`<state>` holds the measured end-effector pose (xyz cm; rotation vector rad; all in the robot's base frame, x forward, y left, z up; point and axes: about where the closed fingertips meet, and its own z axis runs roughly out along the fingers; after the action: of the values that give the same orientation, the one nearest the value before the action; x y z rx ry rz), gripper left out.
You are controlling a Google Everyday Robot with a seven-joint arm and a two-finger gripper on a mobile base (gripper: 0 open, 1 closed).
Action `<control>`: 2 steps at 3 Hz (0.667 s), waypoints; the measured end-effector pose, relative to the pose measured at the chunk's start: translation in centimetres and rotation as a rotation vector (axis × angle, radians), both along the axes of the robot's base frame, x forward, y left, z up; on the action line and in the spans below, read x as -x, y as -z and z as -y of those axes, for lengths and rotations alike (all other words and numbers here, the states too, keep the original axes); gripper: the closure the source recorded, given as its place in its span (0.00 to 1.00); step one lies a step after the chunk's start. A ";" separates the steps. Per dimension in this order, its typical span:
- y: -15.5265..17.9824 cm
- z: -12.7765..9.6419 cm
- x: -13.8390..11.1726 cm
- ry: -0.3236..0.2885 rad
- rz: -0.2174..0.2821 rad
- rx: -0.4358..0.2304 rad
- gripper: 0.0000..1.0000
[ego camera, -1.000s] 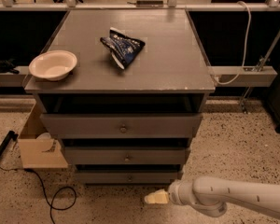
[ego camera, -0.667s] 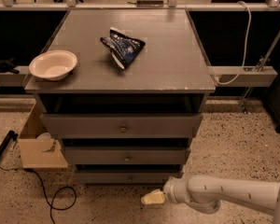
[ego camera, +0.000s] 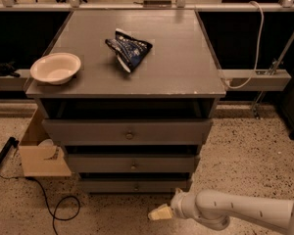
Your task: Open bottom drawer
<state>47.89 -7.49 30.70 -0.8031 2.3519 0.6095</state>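
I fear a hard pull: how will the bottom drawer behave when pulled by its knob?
The bottom drawer looks rigid, so it likely slides straight. Its small round knob may slip. The claw hovers below it, near the floor.

We see a white bowl (ego camera: 55,67) at the left edge of the cabinet top (ego camera: 186,67) and a dark blue bag (ego camera: 130,53), perhaps a snack packet, near its middle. A cardboard box (ego camera: 41,155) and a black cable (ego camera: 59,213) lie on the floor (ego camera: 245,146) to its left.
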 end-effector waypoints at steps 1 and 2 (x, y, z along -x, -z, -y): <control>1.2 -0.3 -0.3 -0.047 0.063 0.043 0.00; 1.2 -0.3 -0.3 -0.047 0.064 0.043 0.00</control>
<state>48.22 -7.21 29.48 -0.8863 2.3008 0.5467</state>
